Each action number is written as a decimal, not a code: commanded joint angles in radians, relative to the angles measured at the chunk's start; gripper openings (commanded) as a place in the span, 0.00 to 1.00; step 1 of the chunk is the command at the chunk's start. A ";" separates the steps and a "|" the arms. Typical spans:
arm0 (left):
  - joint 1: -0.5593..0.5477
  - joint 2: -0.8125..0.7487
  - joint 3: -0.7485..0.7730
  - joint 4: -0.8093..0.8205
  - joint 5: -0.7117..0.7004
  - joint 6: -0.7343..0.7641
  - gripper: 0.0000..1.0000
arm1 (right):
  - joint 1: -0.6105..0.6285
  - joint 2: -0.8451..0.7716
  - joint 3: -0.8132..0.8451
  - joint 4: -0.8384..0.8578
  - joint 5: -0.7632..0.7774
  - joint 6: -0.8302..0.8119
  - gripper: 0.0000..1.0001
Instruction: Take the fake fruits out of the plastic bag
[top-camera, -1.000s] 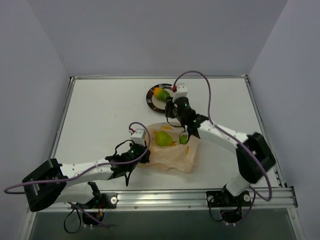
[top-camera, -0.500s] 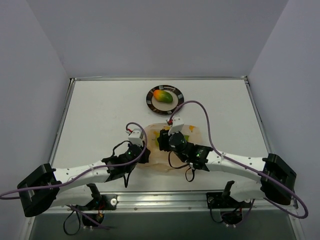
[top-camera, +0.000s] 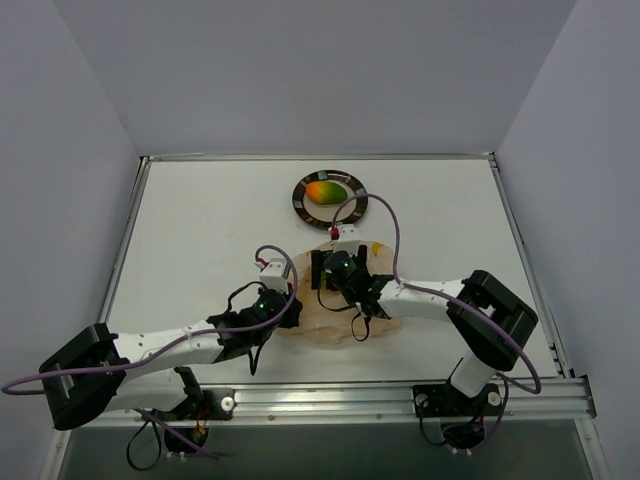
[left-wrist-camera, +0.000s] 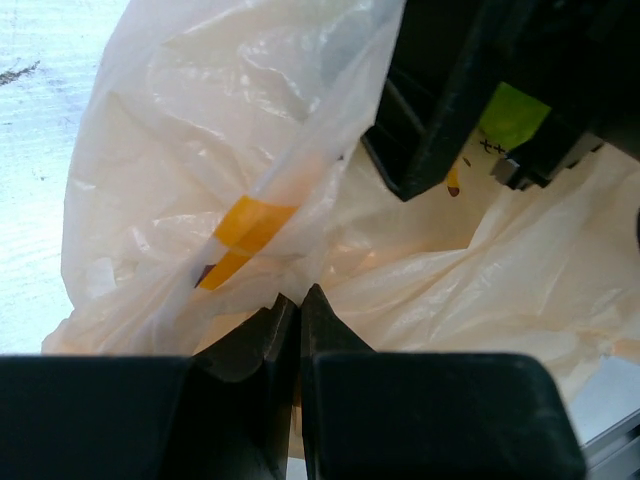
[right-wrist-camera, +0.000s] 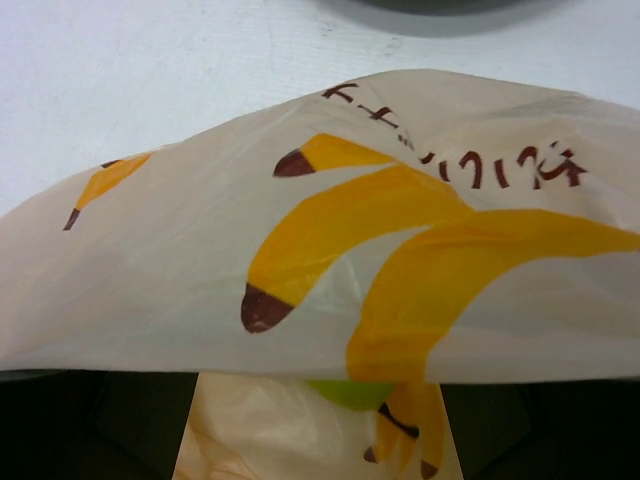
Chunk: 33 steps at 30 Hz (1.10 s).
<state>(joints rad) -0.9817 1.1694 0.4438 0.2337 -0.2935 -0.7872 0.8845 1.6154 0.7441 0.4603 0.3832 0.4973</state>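
Step — fetching next fruit. My left gripper (left-wrist-camera: 290, 320): clamped on plastic bag (top-camera: 318, 322) edge. My right gripper (top-camera: 328, 272): at bag mouth, jaws open. Inside bag: green fruit (right-wrist-camera: 345, 392). Beyond bag: mango (top-camera: 323, 191), on plate (top-camera: 298, 200). Next — reach in, grasp it

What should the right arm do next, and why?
Probably ease the right gripper a little deeper and close on the green fruit: its jaws look open under the film of the plastic bag, green shows between them, and the left gripper pinches the bag's edge.
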 joint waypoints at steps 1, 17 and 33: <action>0.002 0.009 0.033 0.023 0.004 0.005 0.02 | 0.004 0.047 0.047 0.072 -0.040 -0.006 0.81; 0.003 -0.013 0.065 -0.020 -0.039 0.020 0.02 | 0.071 -0.190 -0.026 -0.055 -0.069 -0.031 0.35; 0.003 -0.010 0.036 -0.028 -0.072 0.020 0.02 | -0.057 -0.459 0.142 -0.164 -0.481 -0.051 0.34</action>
<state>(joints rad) -0.9813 1.1835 0.4557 0.2138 -0.3290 -0.7799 0.9184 1.1133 0.7986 0.2764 0.0383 0.4637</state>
